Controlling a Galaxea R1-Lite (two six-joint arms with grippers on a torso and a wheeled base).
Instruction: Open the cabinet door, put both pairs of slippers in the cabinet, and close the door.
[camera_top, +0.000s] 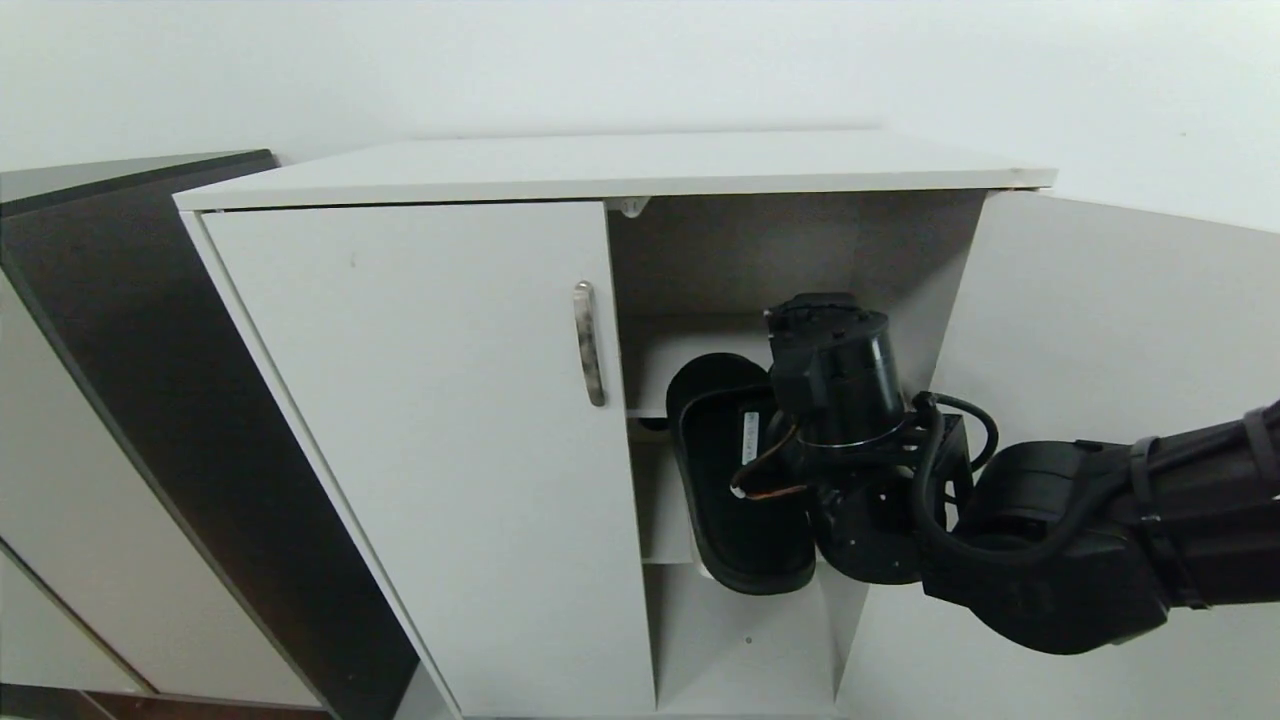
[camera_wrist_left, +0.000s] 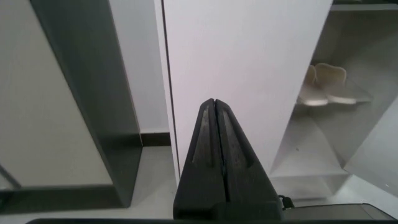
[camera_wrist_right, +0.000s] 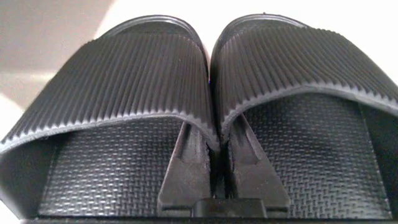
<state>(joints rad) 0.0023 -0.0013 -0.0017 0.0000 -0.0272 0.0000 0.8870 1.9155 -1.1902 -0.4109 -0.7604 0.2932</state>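
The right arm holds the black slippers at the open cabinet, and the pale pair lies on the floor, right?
No. The pale pair sits on a shelf inside the cabinet, as the left wrist view shows. The right gripper does hold the black slippers at the open cabinet.

No words or numbers can be read anywhere here. A little white label (camera_top: 750, 436) sits on the black slipper (camera_top: 735, 520), which is up in front of the open side of the white cabinet (camera_top: 600, 170). The label has some tiny dark marks on it that look like print, but they are much too small to make out
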